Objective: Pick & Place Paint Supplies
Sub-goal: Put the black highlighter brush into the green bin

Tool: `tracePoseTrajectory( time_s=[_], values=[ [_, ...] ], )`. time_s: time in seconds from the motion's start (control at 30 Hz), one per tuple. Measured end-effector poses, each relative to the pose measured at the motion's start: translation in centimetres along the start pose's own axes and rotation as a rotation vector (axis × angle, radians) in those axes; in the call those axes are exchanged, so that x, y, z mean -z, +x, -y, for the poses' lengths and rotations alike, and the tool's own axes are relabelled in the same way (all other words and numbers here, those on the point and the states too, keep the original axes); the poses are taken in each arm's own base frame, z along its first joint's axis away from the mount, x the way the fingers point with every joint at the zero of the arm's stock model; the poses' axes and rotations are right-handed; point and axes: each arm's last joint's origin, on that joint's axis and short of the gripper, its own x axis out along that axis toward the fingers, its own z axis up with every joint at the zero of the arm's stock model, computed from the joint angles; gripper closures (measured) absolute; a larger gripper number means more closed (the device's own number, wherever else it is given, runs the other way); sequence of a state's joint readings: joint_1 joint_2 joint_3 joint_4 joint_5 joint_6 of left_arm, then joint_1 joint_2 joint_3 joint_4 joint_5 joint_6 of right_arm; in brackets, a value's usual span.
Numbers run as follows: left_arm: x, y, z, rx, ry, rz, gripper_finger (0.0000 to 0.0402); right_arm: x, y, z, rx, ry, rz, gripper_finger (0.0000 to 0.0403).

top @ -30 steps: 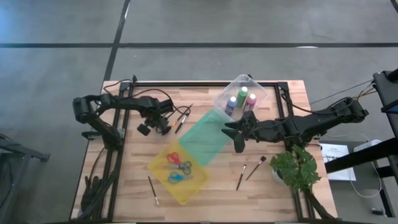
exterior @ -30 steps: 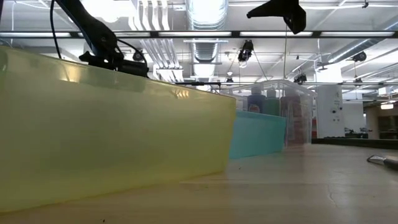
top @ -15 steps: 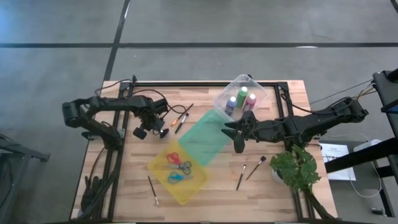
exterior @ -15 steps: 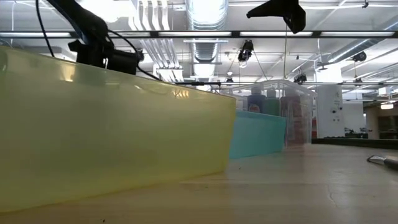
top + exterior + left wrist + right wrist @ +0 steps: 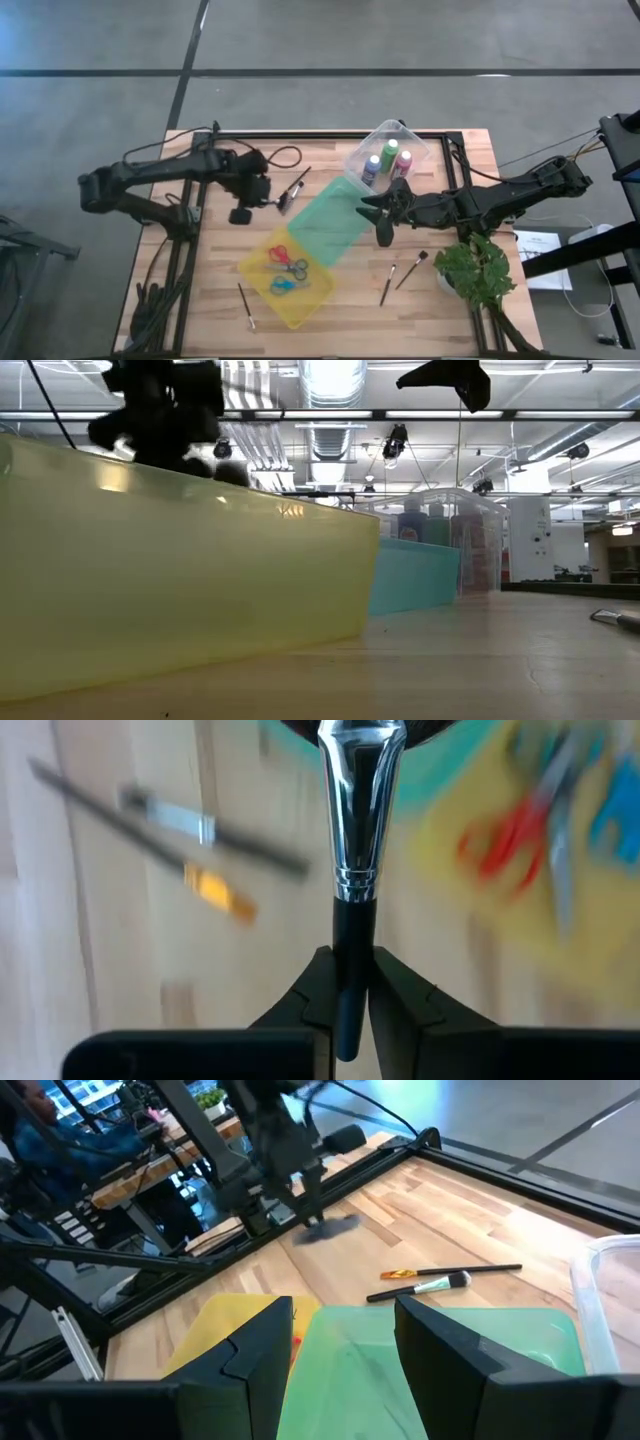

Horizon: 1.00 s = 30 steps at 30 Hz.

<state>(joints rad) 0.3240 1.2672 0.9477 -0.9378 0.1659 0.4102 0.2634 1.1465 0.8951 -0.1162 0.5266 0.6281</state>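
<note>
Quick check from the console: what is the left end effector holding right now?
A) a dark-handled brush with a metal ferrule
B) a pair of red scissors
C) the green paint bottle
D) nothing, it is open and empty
A. The left wrist view shows the left end effector closed on the dark handle of a brush, whose shiny metal ferrule points away from it; the scissors lie in the yellow bin.

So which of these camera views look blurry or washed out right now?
Left wrist view: the held brush is sharp, while the table and scissors behind smear. Low view: the left gripper is blurred and ceiling lights glare. High view: sharp.
</note>
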Motion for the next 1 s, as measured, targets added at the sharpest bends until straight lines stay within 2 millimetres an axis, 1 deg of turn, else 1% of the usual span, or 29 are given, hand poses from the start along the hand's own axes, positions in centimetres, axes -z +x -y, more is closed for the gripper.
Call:
tracePoseTrajectory(
  time_s=[0.1, 0.23, 0.3, 0.37, 0.47, 0.53, 0.6, 0.87, 1.0],
  values=[
    [-2.8, -0.6, 1.4, -0.003, -0.038, 0.110, 0.0365, 0.0, 0.0, 0.0, 0.000, -0.004, 0.000, 0.0232],
    [-6.9, -0.2, 2.9, 0.030, -0.149, 0.248, 0.0365, 0.0, 0.0, 0.0, 0.001, -0.005, -0.001, 0.0232],
    [-8.8, 0.2, 2.9, 0.049, -0.238, 0.310, 0.0366, 0.0, 0.0, 0.0, 0.001, -0.005, -0.001, 0.0232],
    [-10.4, 0.9, 2.6, 0.061, -0.333, 0.340, 0.0365, 0.0, 0.0, 0.0, 0.001, -0.005, -0.001, 0.0232],
    [-12.1, 2.1, 2.0, 0.075, -0.451, 0.326, 0.0366, 0.0, 0.0, 0.0, 0.001, -0.007, -0.001, 0.0232],
    [-12.8, 3.1, 1.6, 0.082, -0.504, 0.302, 0.0364, 0.0, 0.0, 0.0, 0.000, -0.007, -0.001, 0.0232],
    [-13.0, 4.3, 1.5, 0.083, -0.536, 0.268, 0.0357, 0.0, 0.0, 0.0, 0.000, -0.007, -0.001, 0.0232],
    [-13.0, 8.6, 1.2, 0.094, -0.581, 0.145, 0.0349, 0.0, 0.0, 0.0, -0.001, -0.007, 0.000, 0.0232],
    [-12.9, 9.9, 1.0, 0.089, -0.587, 0.106, 0.0348, 0.0, 0.0, 0.0, -0.004, -0.007, -0.002, 0.0232]
  ],
)
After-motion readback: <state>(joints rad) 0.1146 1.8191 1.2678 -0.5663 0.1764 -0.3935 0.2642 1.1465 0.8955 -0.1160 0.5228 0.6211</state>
